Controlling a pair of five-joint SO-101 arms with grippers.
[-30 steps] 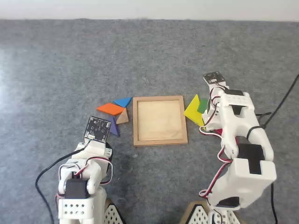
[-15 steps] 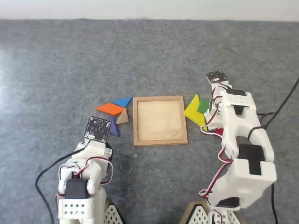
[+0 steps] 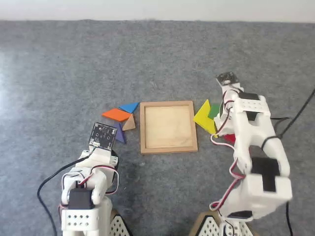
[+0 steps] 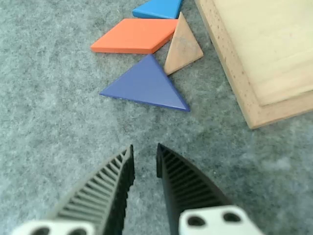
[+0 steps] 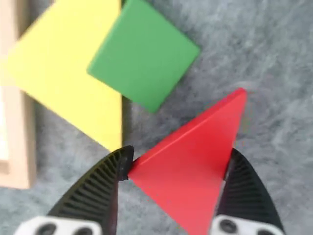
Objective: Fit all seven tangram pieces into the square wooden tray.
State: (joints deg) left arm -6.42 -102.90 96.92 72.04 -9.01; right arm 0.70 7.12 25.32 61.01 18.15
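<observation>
Right jaws pinch the red triangle (image 5: 190, 156); left jaws barely parted, empty. I'd lift straight up first so the yellow piece (image 5: 63, 83) isn't nudged, then swing over the tray (image 3: 142, 128).

Red triangle (image 5: 188, 161), yellow triangle (image 5: 68, 83), green square (image 5: 144, 61), orange parallelogram (image 4: 132, 35), blue piece (image 4: 159, 8), purple triangle (image 4: 146, 84), seemingly bare-wood triangle (image 4: 182, 46).

Our left arm (image 3: 84, 192) and right arm (image 3: 252, 133) are white plastic with black motor blocks, looped red, white and black cables, and ribbed black jaws.
</observation>
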